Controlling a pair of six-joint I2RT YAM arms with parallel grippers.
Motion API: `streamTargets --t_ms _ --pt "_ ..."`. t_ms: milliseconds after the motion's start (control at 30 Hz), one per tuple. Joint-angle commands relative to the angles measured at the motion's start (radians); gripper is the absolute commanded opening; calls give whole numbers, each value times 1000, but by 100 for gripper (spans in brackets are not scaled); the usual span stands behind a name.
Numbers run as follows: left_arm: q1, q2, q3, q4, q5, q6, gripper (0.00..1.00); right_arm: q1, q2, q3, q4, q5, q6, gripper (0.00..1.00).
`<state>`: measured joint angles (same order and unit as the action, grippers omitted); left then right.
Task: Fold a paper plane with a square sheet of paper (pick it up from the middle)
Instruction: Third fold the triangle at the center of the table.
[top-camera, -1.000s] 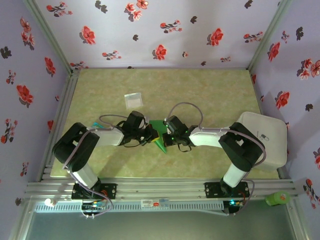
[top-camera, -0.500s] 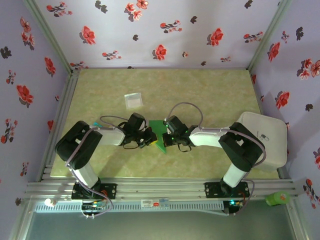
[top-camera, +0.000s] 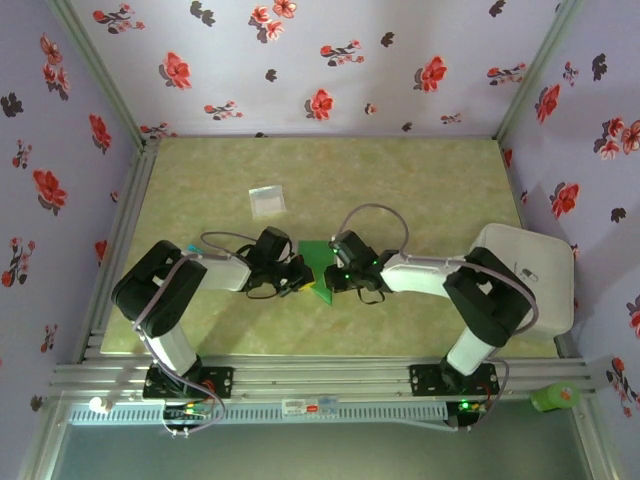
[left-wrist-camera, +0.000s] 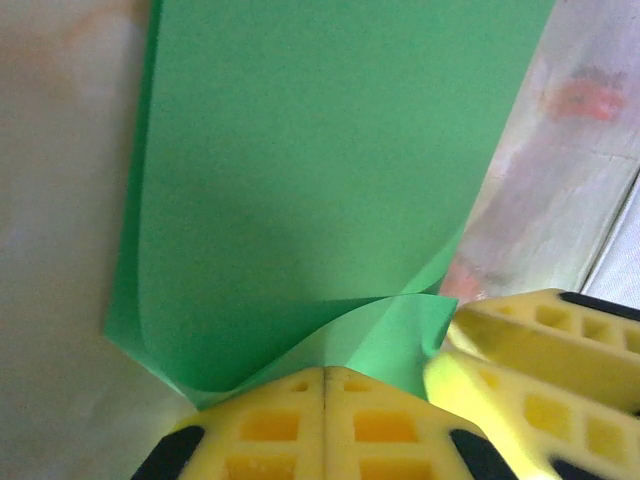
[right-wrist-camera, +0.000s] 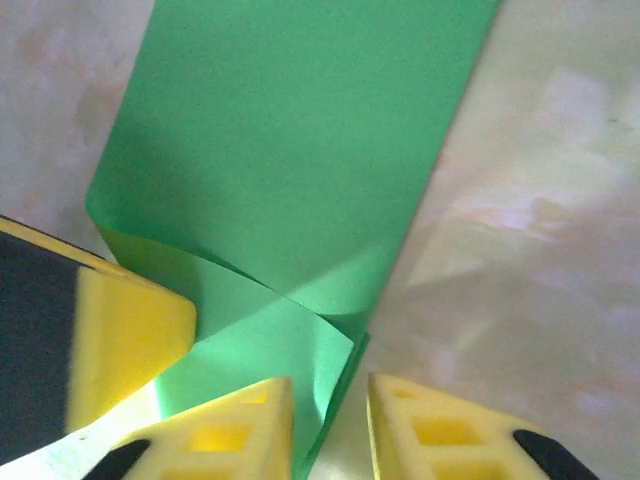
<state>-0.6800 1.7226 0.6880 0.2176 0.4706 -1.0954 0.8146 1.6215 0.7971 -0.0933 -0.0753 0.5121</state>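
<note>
Top external: right gripper (top-camera: 327, 281) low, leftward.

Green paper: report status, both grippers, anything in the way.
Left gripper shut on the green paper, at its curled edge. Right gripper slightly open, paper edge in the gap. Small pale packet lies well clear.

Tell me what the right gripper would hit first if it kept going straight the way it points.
The green paper: its curled edge sits between the right gripper's fingers. Just beyond it, probably the left gripper, which faces it, though depth is unclear.
</note>
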Motion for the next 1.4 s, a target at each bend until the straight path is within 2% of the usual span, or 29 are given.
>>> streamTargets --t_ms 0,67,133,200,267,367,467,767,933,1367 --pt "-7 23 -30 -43 -40 24 0 -20 -105 12 -83 42 52 34" --pt "-6 21 -30 -40 -41 26 0 -32 -150 -7 -80 -14 87 37" --pt "-7 19 -29 -38 -41 23 0 -33 -167 -27 -16 -163 131 37" --pt "-6 17 -26 -41 -42 23 0 -30 -140 -27 33 -295 194 33" --pt "-6 14 -27 -43 -42 26 0 -17 -93 -16 57 -376 239 22" --pt "-6 17 -27 -41 -42 26 0 7 -56 -5 38 -337 244 9" --pt "-6 19 -26 -40 -38 26 0 14 -33 2 24 -327 254 6" --pt "-6 18 -25 -41 -37 27 0 28 56 90 -107 -306 199 5" --pt "-6 20 -25 -40 -36 29 0 28 86 111 -109 -302 199 6" --pt "-6 19 -28 -44 -34 33 0 29 100 58 -131 -268 204 6"
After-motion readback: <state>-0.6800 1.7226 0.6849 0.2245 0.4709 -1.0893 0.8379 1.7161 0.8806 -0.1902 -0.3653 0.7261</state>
